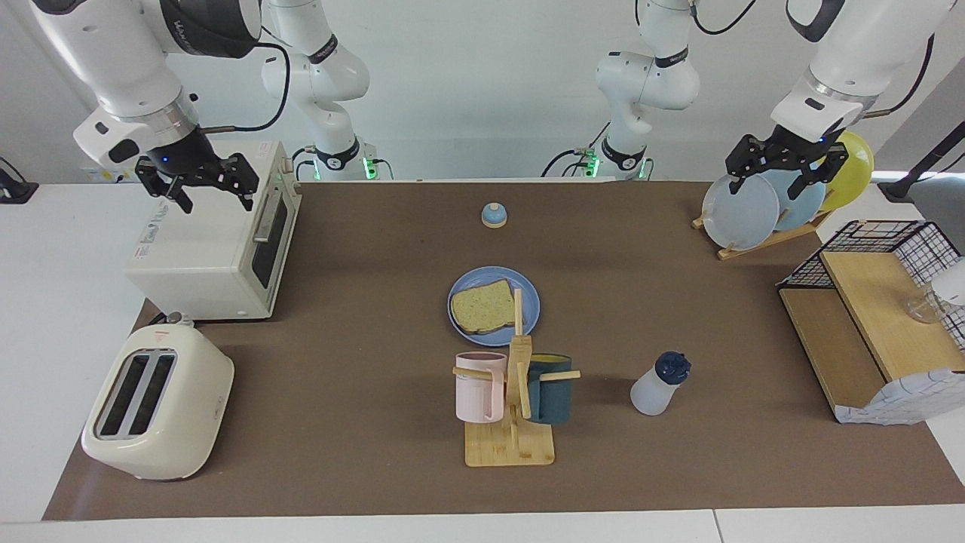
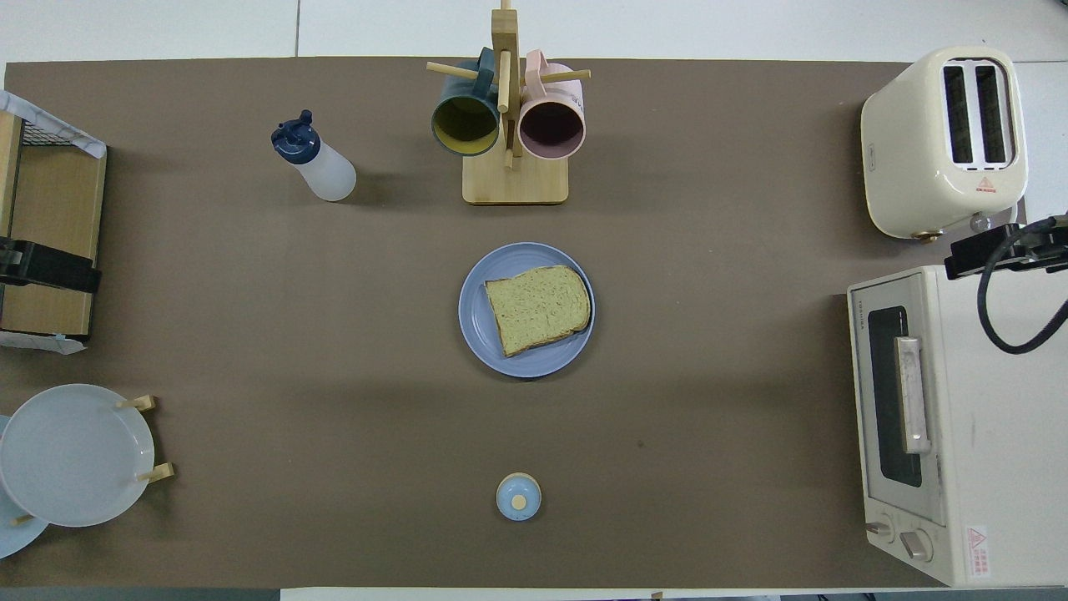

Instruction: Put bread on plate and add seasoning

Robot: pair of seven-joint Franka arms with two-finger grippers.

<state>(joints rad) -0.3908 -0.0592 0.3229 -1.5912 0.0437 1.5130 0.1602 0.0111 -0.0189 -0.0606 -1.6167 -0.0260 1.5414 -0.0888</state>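
Note:
The bread (image 1: 482, 306) (image 2: 538, 309), a square tan slice, lies flat on the round blue plate (image 1: 529, 300) (image 2: 478, 324) in the middle of the brown mat. The seasoning (image 1: 657, 386) (image 2: 319, 165), a white squeeze bottle with a navy cap, stands upright toward the left arm's end, farther from the robots than the plate. My left gripper (image 1: 767, 183) (image 2: 46, 267) hangs open and empty by the wire shelf's edge. My right gripper (image 1: 217, 194) (image 2: 1001, 250) waits open and empty over the toaster oven.
A mug tree (image 1: 513, 392) with a pink and a dark mug stands just beside the plate, farther out. Bell (image 1: 494, 216) nearer the robots. Toaster oven (image 1: 211, 241) and toaster (image 1: 154, 403) at the right arm's end; plate rack (image 1: 742, 211) and wire shelf (image 1: 874, 324) at the left arm's.

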